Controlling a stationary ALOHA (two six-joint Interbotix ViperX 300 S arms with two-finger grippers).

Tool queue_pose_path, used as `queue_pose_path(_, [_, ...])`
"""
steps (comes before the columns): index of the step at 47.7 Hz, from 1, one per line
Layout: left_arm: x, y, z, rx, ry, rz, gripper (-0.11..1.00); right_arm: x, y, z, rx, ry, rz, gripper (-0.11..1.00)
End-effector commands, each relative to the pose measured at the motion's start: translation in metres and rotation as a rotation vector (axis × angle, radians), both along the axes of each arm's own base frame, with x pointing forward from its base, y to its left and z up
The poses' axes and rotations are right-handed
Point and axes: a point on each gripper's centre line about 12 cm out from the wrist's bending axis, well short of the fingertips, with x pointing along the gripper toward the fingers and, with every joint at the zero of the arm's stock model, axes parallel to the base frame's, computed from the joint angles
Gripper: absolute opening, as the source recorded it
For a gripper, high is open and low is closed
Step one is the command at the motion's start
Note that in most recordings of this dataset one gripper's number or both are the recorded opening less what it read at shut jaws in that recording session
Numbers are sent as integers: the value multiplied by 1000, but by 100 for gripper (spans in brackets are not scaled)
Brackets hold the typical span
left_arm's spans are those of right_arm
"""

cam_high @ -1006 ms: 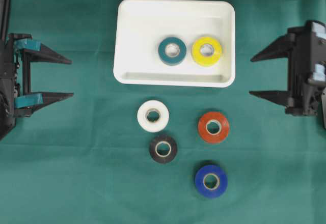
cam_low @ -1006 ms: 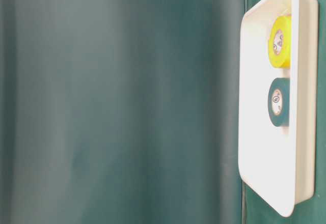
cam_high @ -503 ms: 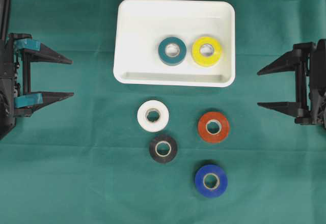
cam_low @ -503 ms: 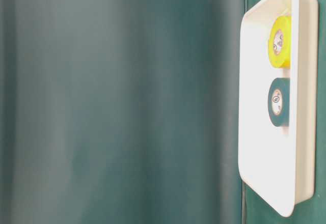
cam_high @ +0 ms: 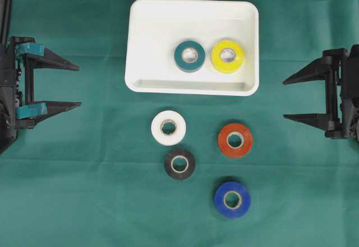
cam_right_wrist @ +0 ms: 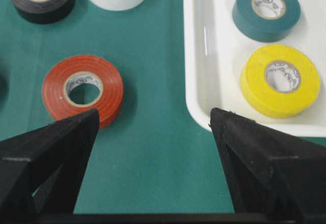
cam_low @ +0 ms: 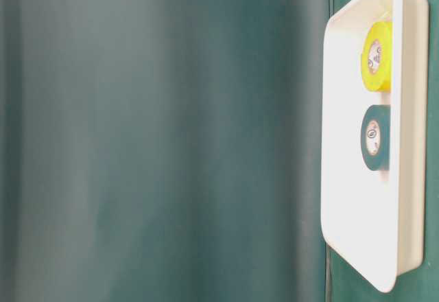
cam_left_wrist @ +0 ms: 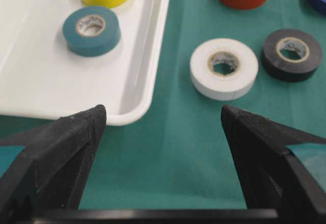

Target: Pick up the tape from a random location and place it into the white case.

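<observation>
The white case (cam_high: 190,87) lies at the top middle, and a teal tape (cam_high: 189,56) and a yellow tape (cam_high: 227,56) lie flat inside it. On the green cloth below it are a white tape (cam_high: 168,127), a black tape (cam_high: 179,164), a red tape (cam_high: 235,140) and a blue tape (cam_high: 232,199). My left gripper (cam_high: 79,86) is open at the left edge and holds nothing. My right gripper (cam_high: 284,99) is open at the right edge, level with the case's near rim, also holding nothing. In the right wrist view the red tape (cam_right_wrist: 82,89) lies ahead on the left.
Green cloth covers the whole table. The table-level view shows only the case (cam_low: 343,178) on its side with the yellow tape (cam_low: 376,56) and teal tape (cam_low: 374,137). Bare cloth separates each gripper from the rolls.
The right gripper drew back to the right and a little lower, then stopped. The left gripper and all the tapes stayed where they were.
</observation>
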Motion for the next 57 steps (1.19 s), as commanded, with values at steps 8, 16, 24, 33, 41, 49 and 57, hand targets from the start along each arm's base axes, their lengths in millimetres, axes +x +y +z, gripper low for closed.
queue_pose_path(8, [3,-14,4,-2,-8,-76,94,3,0,8,2,-28,0,86])
queue_pose_path(16, [3,-24,4,-8,-7,-123,94,4,0,8,2,-28,0,86])
queue_pose_path(24, [3,-29,3,-30,8,-142,94,4,0,8,2,-28,0,86])
queue_pose_path(33, [3,-30,2,-39,15,-142,94,3,0,8,-2,-23,1,86])
queue_pose_path(41, [3,-30,2,-40,12,-142,94,3,0,8,-2,-23,1,86])
queue_pose_path(49, [7,-31,5,-56,-19,-139,94,4,0,8,-2,-24,1,86])
queue_pose_path(57, [18,-36,5,-82,-39,-153,94,4,0,9,-2,-27,1,86])
